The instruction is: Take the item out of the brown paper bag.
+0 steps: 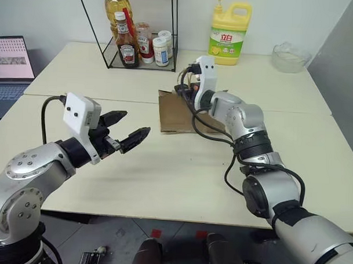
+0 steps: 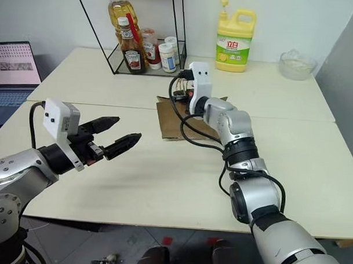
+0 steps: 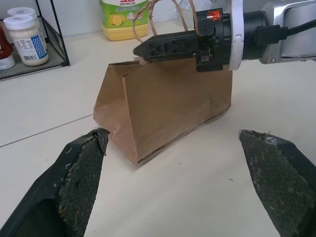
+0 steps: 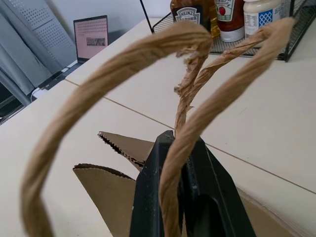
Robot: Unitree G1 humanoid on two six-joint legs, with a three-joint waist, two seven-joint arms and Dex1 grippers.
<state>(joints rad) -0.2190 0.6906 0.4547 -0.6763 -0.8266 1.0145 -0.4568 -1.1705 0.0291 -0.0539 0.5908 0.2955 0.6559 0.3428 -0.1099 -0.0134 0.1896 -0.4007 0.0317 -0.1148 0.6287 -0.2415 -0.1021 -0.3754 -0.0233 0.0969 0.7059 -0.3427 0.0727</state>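
My left gripper (image 1: pixel 125 130) hangs over the near table (image 1: pixel 180 184) with its two black fingers spread wide, nothing between them, pointed across toward the brown paper bag (image 3: pixel 168 108). My right gripper (image 3: pixel 148 48) is pinched shut at the top of that bag, its fingers (image 4: pixel 182 197) closed where the twisted paper handles (image 4: pixel 113 69) rise in loops in front of the wrist camera (one strand runs right down between the pads).

From left to right: a laptop (image 1: pixel 10 65) sits open at the far left edge. Next, a black wire rack (image 1: pixel 141 49) on the far table holds a tall bottle of yellow oil (image 1: pixel 116 8), a ketchup bottle (image 1: pixel 126 48) with a red label, a second red-labelled bottle (image 1: pixel 145 44) and two white-lidded jars (image 1: pixel 161 50). The bag stands upright just ahead of the seam between the two tables, mouth up, side gusset folded in; its jagged rim (image 4: pixel 123 143) gapes a little, though I cannot see inside it, so I cannot tell where the soda bottle is. Beyond it stands a yellow detergent jug (image 1: pixel 228 35), and at far right a clear glass bowl (image 1: pixel 290 58), whose contents I cannot make out.
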